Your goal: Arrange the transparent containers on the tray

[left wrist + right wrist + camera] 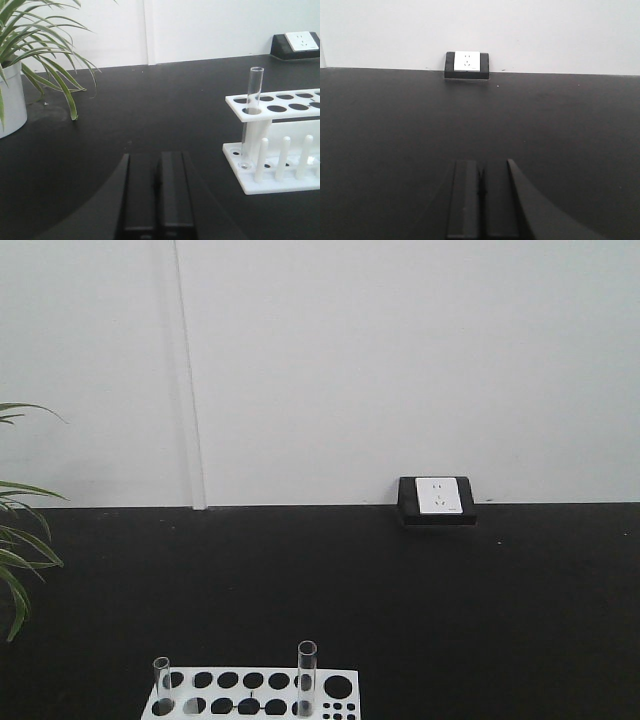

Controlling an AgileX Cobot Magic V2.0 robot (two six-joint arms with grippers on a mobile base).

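Note:
A white test tube rack (225, 695) stands at the bottom of the front view with two clear glass test tubes upright in it, one at its left end (162, 684) and a taller-looking one (306, 676) right of middle. In the left wrist view the rack (280, 102) is to the right and one test tube (252, 107) stands in its near corner hole. My left gripper (156, 160) is shut and empty, low over the black table, left of the rack. My right gripper (481, 167) is shut and empty too, pointing at the back wall. Neither gripper shows in the front view.
A potted spider plant (30, 55) in a white pot stands at the left, its leaves (15, 550) reaching into the front view. A white socket in a black box (437, 500) sits at the table's back edge against the wall (467, 63).

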